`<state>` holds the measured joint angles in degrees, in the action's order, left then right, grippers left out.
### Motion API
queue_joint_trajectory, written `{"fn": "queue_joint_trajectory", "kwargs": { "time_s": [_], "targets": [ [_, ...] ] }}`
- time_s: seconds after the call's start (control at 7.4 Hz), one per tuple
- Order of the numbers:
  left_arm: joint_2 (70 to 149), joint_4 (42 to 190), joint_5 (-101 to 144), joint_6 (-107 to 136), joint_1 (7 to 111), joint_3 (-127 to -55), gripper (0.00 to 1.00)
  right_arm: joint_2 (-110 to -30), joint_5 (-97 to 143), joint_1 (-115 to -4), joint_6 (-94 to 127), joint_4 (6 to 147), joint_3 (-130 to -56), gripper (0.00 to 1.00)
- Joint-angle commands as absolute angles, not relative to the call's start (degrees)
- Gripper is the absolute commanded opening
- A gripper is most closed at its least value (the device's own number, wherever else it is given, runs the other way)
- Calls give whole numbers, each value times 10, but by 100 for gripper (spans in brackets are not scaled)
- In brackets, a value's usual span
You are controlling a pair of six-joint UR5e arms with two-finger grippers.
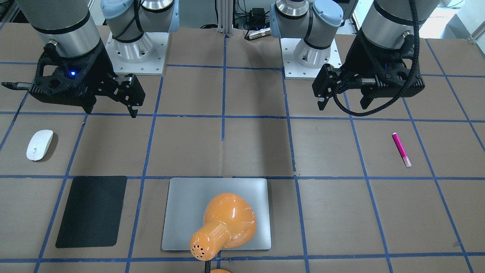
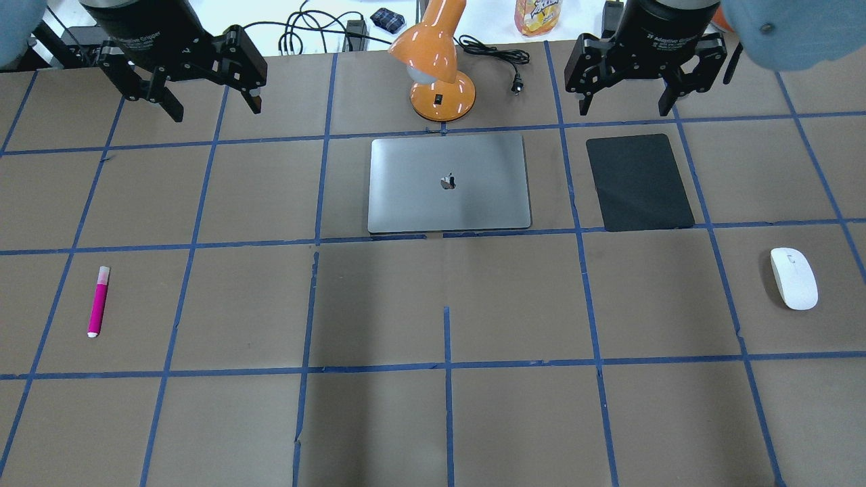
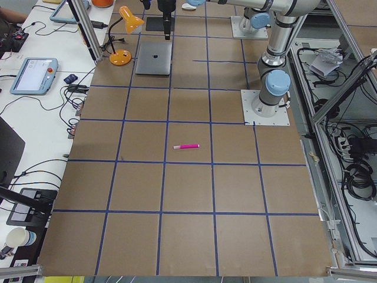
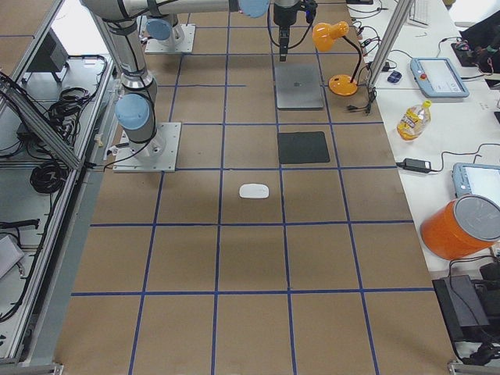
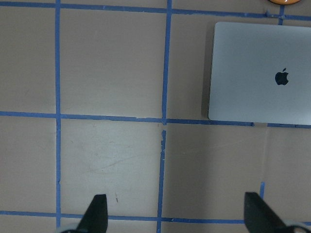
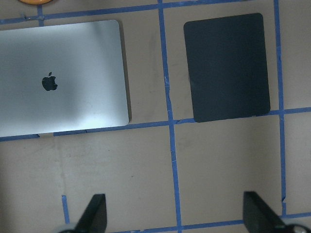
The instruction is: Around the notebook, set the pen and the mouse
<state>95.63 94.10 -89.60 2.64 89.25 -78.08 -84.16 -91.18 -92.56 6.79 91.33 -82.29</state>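
The silver-grey notebook [image 2: 448, 182] lies flat at the table's far middle, also seen as the notebook [image 5: 260, 73] and notebook [image 6: 63, 77] in the wrist views. A magenta pen [image 2: 99, 301] with a pale cap rests alone at the near left. Far off at the near right sits the white mouse [image 2: 793, 278]. My left gripper [image 2: 215, 107] hovers open and empty above the far left, well away from the pen. Above the far right, by the gap between notebook and black mat, my right gripper [image 2: 624, 105] also stands open and holds nothing.
A black mat [image 2: 639, 182] lies just right of the notebook. An orange desk lamp [image 2: 438, 74] stands behind the notebook, its head leaning over it. Blue tape lines grid the brown table. A bottle [image 2: 539, 15] and cables sit beyond the far edge.
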Motion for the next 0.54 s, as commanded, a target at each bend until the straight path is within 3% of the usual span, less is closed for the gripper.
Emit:
{"fn": "queue_joint_trajectory", "kwargs": {
  "time_s": [0.0, 0.41],
  "targets": [
    [957, 941, -897, 26, 893, -780, 100, -840, -911, -926, 64, 913, -821, 100],
    [954, 940, -898, 23, 882, -786, 100, -842, -917, -918, 67, 865, -822, 100]
  ]
}}
